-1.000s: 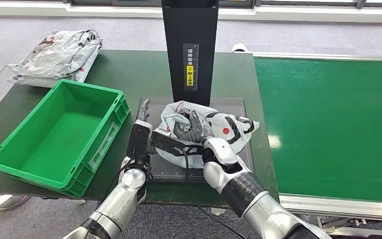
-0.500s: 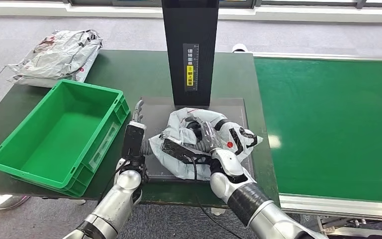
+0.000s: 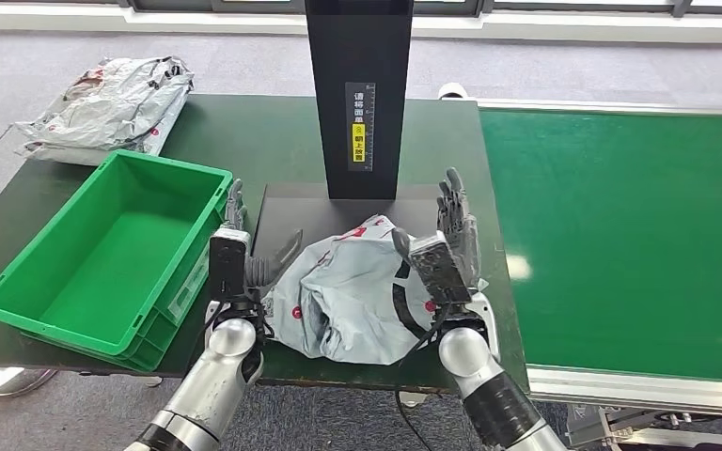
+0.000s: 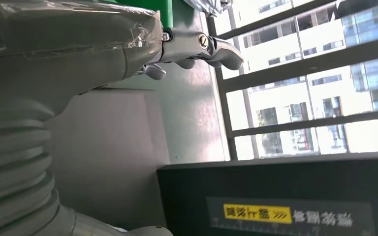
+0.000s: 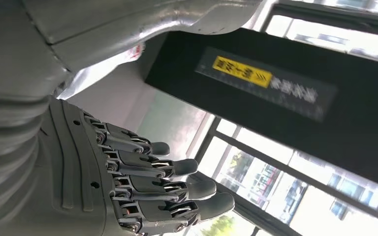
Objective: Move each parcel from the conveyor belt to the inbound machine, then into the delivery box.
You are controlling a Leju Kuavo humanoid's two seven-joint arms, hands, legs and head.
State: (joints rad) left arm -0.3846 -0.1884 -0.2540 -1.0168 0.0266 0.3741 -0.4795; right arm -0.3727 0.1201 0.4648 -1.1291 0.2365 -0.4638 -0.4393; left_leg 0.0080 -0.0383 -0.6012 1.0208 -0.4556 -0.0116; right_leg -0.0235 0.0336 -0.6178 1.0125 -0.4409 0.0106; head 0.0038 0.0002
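Note:
A crumpled grey parcel (image 3: 353, 301) with red and black marks lies at the near end of the inbound machine's dark plate (image 3: 287, 202), reaching the table's front edge. My left hand (image 3: 230, 258) stands upright at the parcel's left side, fingers straight and thumb pointing toward the bag. My right hand (image 3: 447, 249) stands upright at its right side, fingers spread, holding nothing. In the right wrist view the right hand's fingers (image 5: 147, 182) are straight and apart, with a bit of the parcel (image 5: 98, 73) beside them. The green delivery box (image 3: 103, 254) sits to the left.
The machine's black column (image 3: 357, 94) with a yellow label (image 3: 358, 127) rises just behind the plate. The green conveyor belt (image 3: 620, 235) runs along the right. A pile of grey parcels (image 3: 103, 103) lies at the table's far left corner.
My right hand has let go of the parcel and both hands have drawn apart to its sides. The parcel has settled flatter, nearer the front edge.

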